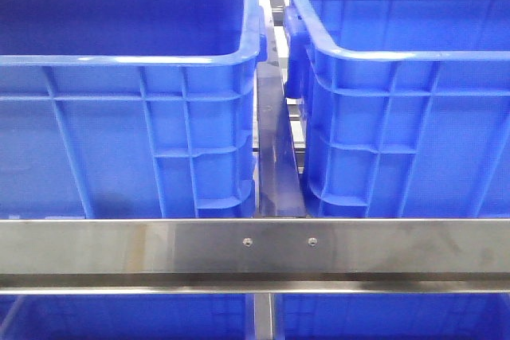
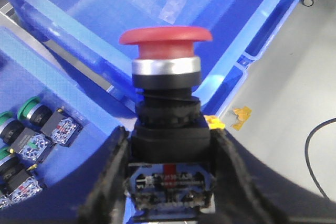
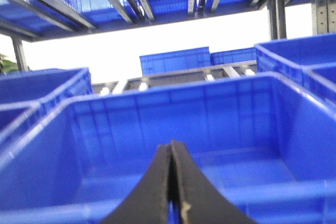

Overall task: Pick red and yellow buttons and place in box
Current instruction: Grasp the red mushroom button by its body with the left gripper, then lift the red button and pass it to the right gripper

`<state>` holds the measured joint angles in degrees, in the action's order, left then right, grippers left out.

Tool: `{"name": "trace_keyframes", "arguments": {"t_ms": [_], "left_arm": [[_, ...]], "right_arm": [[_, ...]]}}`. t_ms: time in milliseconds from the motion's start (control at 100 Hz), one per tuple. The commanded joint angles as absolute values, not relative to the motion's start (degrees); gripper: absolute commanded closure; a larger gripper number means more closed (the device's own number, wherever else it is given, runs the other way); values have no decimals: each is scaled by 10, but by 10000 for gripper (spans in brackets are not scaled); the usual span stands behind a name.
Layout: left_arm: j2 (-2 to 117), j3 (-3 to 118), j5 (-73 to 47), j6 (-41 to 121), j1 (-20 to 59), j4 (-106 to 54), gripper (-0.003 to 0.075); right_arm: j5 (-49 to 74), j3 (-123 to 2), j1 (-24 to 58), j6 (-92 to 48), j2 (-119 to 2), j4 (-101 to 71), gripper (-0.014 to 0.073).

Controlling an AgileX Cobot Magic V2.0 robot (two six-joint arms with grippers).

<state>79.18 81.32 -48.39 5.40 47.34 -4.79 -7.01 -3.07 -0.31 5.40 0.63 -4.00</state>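
The left gripper (image 2: pixel 169 182) clamps the red mushroom-head push button (image 2: pixel 166 51), its long axis pointing from the fingers toward 12 o'clock. The right gripper (image 3: pixel 172 192) is pressed closed on nothing, above a blue plastic crate (image 3: pixel 173 108).

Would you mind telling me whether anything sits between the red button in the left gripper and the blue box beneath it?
Nothing visible does. The left gripper holds the red button by its black body, above the blue box, with green push buttons lying below it to the left.
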Motion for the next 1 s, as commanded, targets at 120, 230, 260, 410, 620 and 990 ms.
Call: {"name": "trace_keyframes", "arguments": {"t_ms": [120,230,260,410,620,990], "left_arm": [[772,833,-450,54,477,-54,739],[772,833,-450,54,477,-54,739],[772,833,-450,54,477,-54,739],[772,833,-450,54,477,-54,739],[772,833,-450,54,477,-54,739],[772,833,-450,54,477,-55,739]], "right_arm": [[54,-198,-3,61,-11,-44,662],[184,-304,-3,61,-73,-72,662],[225,-330,-3,61,-92,-76,662],[347,-443,-3,61,-199,-97,662],[429,-494,-3,61,-293,-198,662],[435,-494,-3,46,-381,-293,281]]}}
